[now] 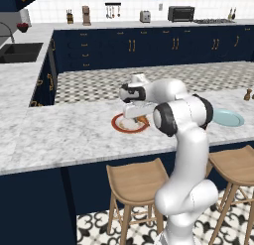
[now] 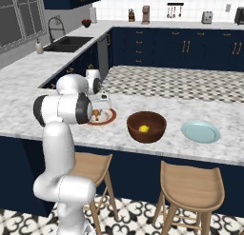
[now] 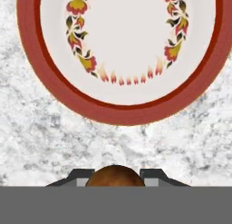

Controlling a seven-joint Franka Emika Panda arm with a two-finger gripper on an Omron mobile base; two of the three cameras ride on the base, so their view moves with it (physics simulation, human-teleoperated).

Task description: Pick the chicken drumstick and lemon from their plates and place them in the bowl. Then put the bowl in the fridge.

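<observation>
My gripper (image 3: 115, 178) is shut on the chicken drumstick (image 3: 115, 174), whose golden-brown end bulges between the two dark fingers. It hangs just above the white plate with the red-brown rim (image 3: 122, 110), which lies bare on the marble counter. The left base view has the gripper (image 1: 139, 116) over that plate (image 1: 120, 125), with the drumstick (image 1: 143, 120) below the hand. To the right stands the dark wooden bowl (image 2: 157, 132) with the lemon (image 2: 143, 129) inside it. Further right lies the pale blue plate (image 2: 200, 132), bare. The fridge is out of view.
Wooden stools (image 2: 191, 184) stand under the counter's front edge. A small brown shaker (image 1: 247, 94) is at the counter's far right. A sink (image 2: 69, 44) is set in the left counter, and navy cabinets (image 1: 149, 48) line the back wall.
</observation>
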